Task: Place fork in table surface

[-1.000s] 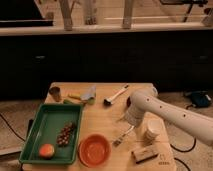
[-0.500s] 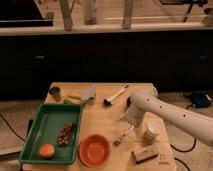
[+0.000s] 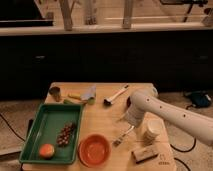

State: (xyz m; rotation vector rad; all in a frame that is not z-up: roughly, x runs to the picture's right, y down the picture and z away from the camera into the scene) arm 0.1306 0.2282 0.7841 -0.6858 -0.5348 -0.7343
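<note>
Gripper [image 3: 131, 120] low over surface [image 3: 105, 120], jaws' state cannot tell; fork [image 3: 122, 136] just beside orange bowl [image 3: 94, 149]. Risk: fork gets nudged against the bowl.

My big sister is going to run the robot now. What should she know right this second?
Gripper: low over the middle-right of the table surface, hidden under the white arm, so its grip cannot be read.
Fork: slanting just below the gripper, tines toward the orange bowl, at or near the tabletop. Whether it is let go cannot be seen.
Nearby: white-handled utensil behind, green tray on the left, white cup close on the right.
Done: fork down at or near the bare wood.
Left: make sure the fork is free, then lift the arm away, minding the cup.
</note>
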